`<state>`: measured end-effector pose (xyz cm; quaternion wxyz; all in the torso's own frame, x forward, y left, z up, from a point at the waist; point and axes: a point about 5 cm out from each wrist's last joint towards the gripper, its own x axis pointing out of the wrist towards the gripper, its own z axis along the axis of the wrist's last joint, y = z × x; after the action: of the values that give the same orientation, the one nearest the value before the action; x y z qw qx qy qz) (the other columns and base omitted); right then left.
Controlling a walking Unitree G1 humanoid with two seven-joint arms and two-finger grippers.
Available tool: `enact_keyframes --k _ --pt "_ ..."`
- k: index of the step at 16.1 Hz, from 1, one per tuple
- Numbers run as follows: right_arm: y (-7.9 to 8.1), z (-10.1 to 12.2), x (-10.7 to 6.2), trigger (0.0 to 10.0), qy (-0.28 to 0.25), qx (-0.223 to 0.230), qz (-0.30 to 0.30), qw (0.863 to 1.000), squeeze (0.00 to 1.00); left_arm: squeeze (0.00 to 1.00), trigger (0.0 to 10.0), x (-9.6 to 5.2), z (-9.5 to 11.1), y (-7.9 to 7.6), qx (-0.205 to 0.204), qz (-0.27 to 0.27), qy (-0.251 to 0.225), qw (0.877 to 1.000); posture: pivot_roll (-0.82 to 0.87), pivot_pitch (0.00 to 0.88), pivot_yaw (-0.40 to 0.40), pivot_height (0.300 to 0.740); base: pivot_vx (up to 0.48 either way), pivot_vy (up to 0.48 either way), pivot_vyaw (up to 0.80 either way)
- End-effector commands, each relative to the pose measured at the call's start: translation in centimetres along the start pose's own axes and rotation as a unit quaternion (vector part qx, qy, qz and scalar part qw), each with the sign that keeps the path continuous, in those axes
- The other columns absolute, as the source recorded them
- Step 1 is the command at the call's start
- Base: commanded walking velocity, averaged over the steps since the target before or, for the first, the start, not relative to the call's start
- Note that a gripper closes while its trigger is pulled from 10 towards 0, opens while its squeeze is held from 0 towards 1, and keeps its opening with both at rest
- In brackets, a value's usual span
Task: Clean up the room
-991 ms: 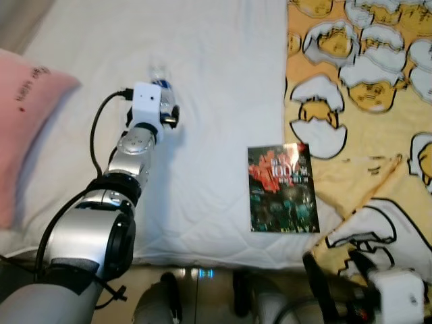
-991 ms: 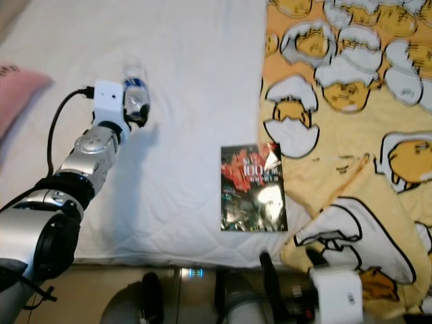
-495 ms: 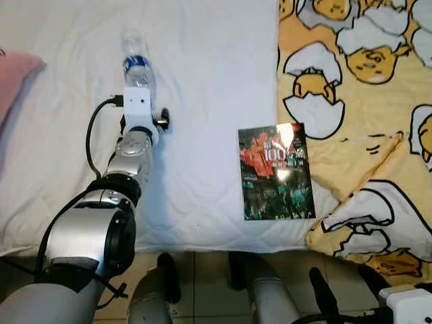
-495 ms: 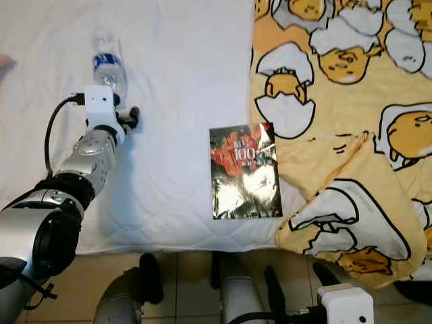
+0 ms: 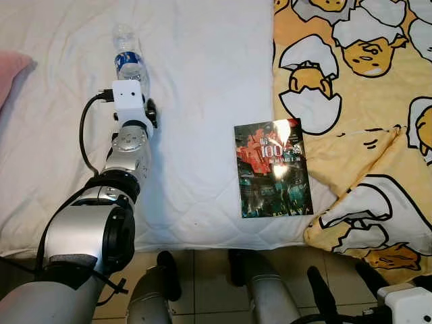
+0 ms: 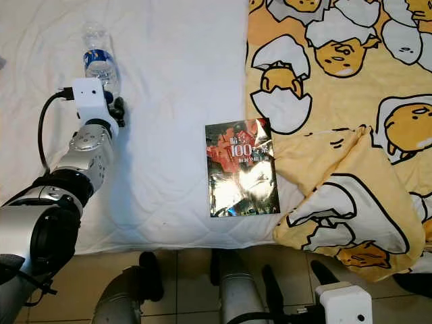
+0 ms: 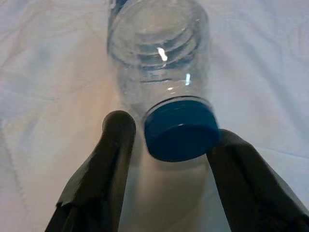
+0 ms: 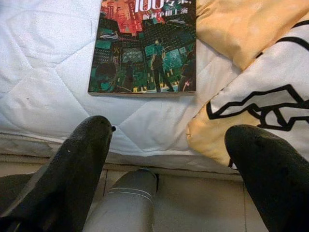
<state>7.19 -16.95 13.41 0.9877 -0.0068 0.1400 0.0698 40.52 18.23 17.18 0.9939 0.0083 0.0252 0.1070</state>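
**Left claw lined up on the bottle cap**

Far left, we see a pink pillow (image 5: 9, 71) at the bed edge. Our left gripper (image 7: 169, 145) is stretched out over the white quilted sheet (image 5: 202, 81), fingers spread either side of the blue cap — open, nothing gripped yet, likely set for a grab. The bottle (image 5: 128, 61) lies on its side, clear ribbed plastic with a blue label. Mid-bed, a glossy flat book (image 5: 273, 169) lies just beside the rumpled yellow blanket (image 5: 364, 101). Right gripper (image 8: 169, 159) hangs low off the bed edge — open, empty.
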Motion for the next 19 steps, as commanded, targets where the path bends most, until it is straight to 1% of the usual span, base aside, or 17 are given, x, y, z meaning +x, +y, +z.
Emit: enact_keyframes --k 1,4,5,6,7,8,9,12,15,16,17,18,19 --pt "-0.1 -0.6 -0.1 10.0 0.019 0.0 -0.002 1.0 0.03 0.0 0.0 0.0 -0.3 0.2 0.003 0.012 0.005 1.0 -0.4 0.412 -0.033 0.74 0.0 0.0 0.0" --pt "0.0 -0.7 0.1 10.0 0.019 0.0 -0.001 1.0 0.03 0.0 0.0 0.0 -0.1 0.5 -0.003 0.019 0.002 1.0 -0.39 0.409 -0.032 0.74 0.0 0.0 0.0" --pt "0.0 -0.8 0.2 10.0 0.019 0.0 -0.001 1.0 0.03 0.0 0.0 0.1 0.1 0.5 -0.017 0.019 -0.001 1.0 -0.39 0.407 -0.03 0.74 0.0 0.0 0.0" --pt "0.0 -0.8 0.2 10.0 0.02 0.0 -0.001 1.0 0.03 0.0 0.0 0.1 0.1 0.6 -0.021 0.019 -0.002 1.0 -0.39 0.407 -0.03 0.74 0.0 0.0 0.0" --pt "0.0 -0.9 0.4 10.0 0.018 0.0 -0.001 1.0 0.03 0.0 0.0 0.2 0.8 0.6 -0.051 0.015 -0.02 0.998 -0.39 0.405 -0.025 0.74 0.0 0.0 0.0" --pt "0.0 -0.9 0.6 10.0 0.017 0.001 0.0 1.0 0.04 0.0 0.0 0.2 1.1 0.6 -0.054 0.01 -0.031 0.998 -0.38 0.401 -0.023 0.74 0.0 0.0 0.0" --pt "0.1 -1.0 0.7 10.0 0.017 0.001 0.001 1.0 0.03 0.0 0.0 0.2 1.3 0.5 -0.054 0.007 -0.032 0.998 -0.37 0.4 -0.019 0.74 0.0 0.0 0.0" --pt "0.0 -1.3 1.7 10.0 0.007 0.002 0.004 1.0 0.03 0.0 0.0 0.2 1.4 0.2 -0.051 0.0 -0.038 0.998 -0.34 0.376 -0.002 0.74 0.0 0.0 0.0" --pt "-0.1 -1.4 3.4 10.0 -0.01 0.001 0.009 1.0 0.03 0.0 0.0 0.0 1.8 -0.2 -0.061 -0.023 -0.074 0.995 -0.3 0.337 0.018 0.74 0.0 0.0 0.0" --pt "-0.2 -1.3 4.1 10.0 -0.02 0.0 0.01 1.0 0.04 0.0 0.0 -0.7 1.4 -0.9 -0.065 -0.059 -0.1 0.991 -0.27 0.311 0.033 0.74 0.0 0.0 0.0" --pt "-0.2 -1.4 4.4 10.0 -0.024 0.0 0.011 1.0 0.03 0.0 0.0 -1.2 0.8 -1.3 -0.066 -0.078 -0.11 0.989 -0.25 0.303 0.035 0.74 0.0 0.0 0.0" --pt "-0.2 -1.5 5.1 10.0 -0.03 0.0 0.015 0.999 0.04 0.0 0.0 -2.9 -0.6 -1.7 -0.071 -0.11 -0.12 0.984 -0.22 0.294 0.039 0.74 0.0 0.0 0.0" --pt "-0.1 -1.7 5.8 10.0 -0.034 0.001 0.02 0.999 0.03 0.0 0.0 -4.7 -1.8 -1.6 -0.075 -0.121 -0.113 0.983 -0.19 0.276 0.041 0.74 0.0 0.0 0.0"
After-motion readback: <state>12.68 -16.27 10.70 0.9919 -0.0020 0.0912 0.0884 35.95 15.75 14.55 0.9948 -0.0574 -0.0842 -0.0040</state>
